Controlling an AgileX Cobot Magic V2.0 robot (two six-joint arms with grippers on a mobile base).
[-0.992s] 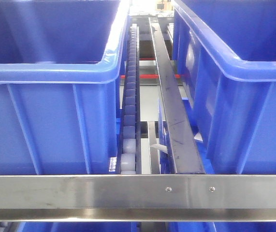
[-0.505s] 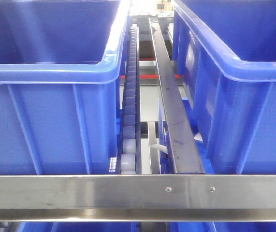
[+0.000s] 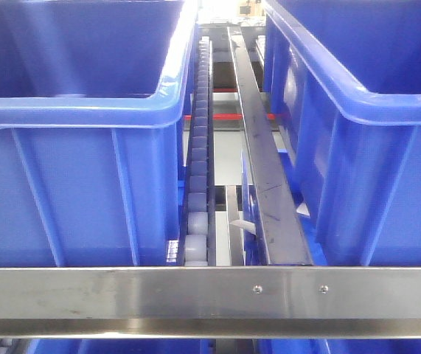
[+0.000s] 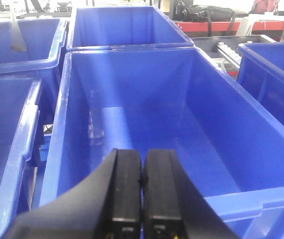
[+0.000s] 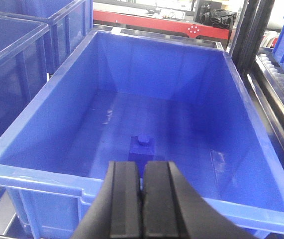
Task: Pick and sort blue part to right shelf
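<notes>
The blue part (image 5: 142,147) sits on the floor of a large blue tub (image 5: 47,149), seen from the right wrist view — a small block with a hexagonal knob on top, lying just past the right pincer (image 5: 142,204) at about 12 o'clock from its tips. The right pincer hangs above the tub's near rim with its two black pads pressed together, holding nothing. The left pincer (image 4: 142,199) is likewise closed flat and empty, poised over the near edge of another blue tub (image 4: 62,129) whose floor shows no part.

Judging from this, the step in hand is the pick itself, not yet begun: the part lies untouched. The next move would call for the right pincer to spread its pads, drop into the tub towards 12 o'clock, and close around the block before any carry to the right shelf (image 3: 210,291).

In the front view, only the shelf's steel front bar, a roller rail (image 3: 197,155) and the walls of two tubs are visible; neither arm appears there. The tubs are cut off by the frame on both sides. Whether the part rests flat or slightly tilted is hard to tell — its blue blends into the tub floor. Its lower edge lies close above the pincer tips.
</notes>
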